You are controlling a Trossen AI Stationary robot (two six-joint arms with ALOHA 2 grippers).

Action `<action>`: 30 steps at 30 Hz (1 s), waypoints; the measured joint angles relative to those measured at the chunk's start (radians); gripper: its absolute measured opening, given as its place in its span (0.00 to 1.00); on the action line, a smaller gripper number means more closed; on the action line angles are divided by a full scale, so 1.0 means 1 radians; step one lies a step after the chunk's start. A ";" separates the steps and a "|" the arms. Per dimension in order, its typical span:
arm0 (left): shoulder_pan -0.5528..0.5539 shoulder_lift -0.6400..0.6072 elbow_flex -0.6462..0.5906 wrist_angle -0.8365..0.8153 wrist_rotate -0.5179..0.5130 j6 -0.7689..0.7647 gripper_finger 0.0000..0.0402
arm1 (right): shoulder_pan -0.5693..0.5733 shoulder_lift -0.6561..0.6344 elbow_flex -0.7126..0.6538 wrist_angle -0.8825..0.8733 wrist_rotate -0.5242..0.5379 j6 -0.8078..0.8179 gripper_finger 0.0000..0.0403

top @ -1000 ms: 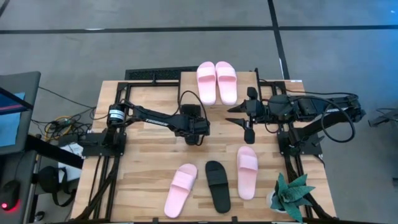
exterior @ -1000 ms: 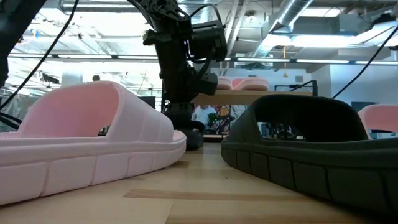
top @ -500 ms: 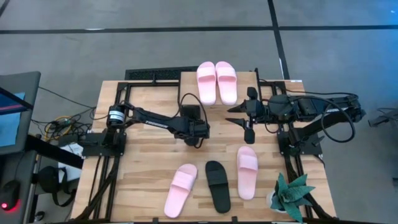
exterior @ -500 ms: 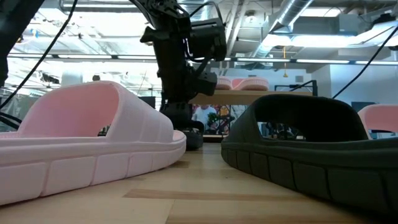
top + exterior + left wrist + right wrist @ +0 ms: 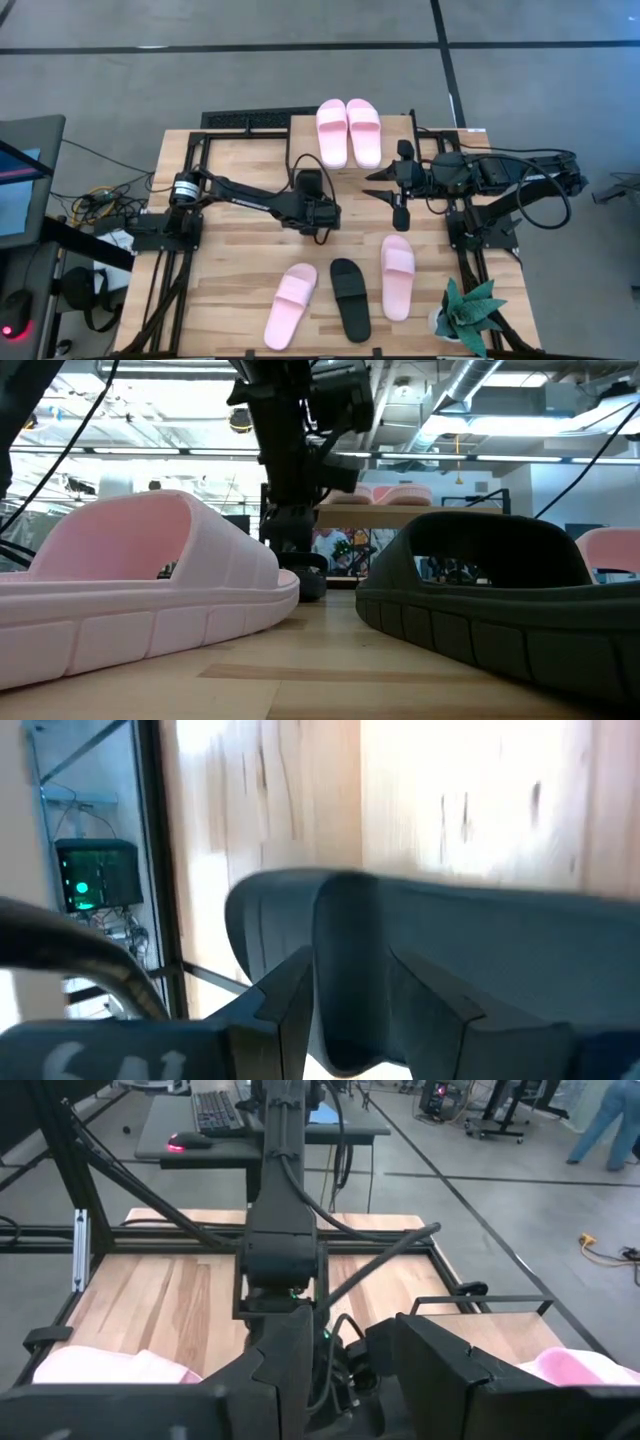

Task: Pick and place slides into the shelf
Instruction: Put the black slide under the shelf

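Observation:
My left gripper [image 5: 318, 215] hangs over the middle of the table, pointing down, shut on a black slide [image 5: 420, 940]. In the high view the gripper hides that slide. In the low view the slide hangs as a dark shape [image 5: 300, 565] under the arm. Two pink slides [image 5: 348, 130] lie on the shelf [image 5: 400, 517] at the far edge. Two more pink slides [image 5: 290, 305] [image 5: 397, 275] and a second black slide [image 5: 350, 298] lie flat on their soles near the front edge. My right gripper [image 5: 385, 186] waits open at the right, beside the shelf. My left gripper pinches the black slide between its two fingers [image 5: 290, 1010], coming from above and pointing down. The part between them [image 5: 350, 1020] is a thick dark edge near the slide's rounded end; strap or sole rim, I cannot tell. The slide hangs below the fingers; its lower end [image 5: 308, 586] seems to touch the table.
A small potted plant [image 5: 468, 315] stands at the front right corner. Black frame rails run along both sides of the table [image 5: 170, 280]. Bare wood lies between the left gripper and the front row of slides.
My left gripper has risen and moved a little toward the table's right and near edges, staying shut on the black slide, which has come up with it.

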 joint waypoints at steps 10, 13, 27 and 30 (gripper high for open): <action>-0.007 -0.001 0.033 -0.065 0.000 -0.013 0.29 | 0.000 0.000 0.000 0.000 0.000 0.000 0.31; -0.012 -0.001 0.033 -0.088 0.002 -0.037 0.29 | 0.000 0.000 0.000 0.000 0.000 0.000 0.31; -0.114 -0.002 0.206 -0.367 0.021 -0.115 0.29 | 0.000 0.000 0.000 -0.030 0.000 0.000 0.31; -0.124 -0.002 0.268 -0.423 -0.003 -0.134 0.29 | 0.000 0.000 0.000 -0.030 0.000 0.000 0.31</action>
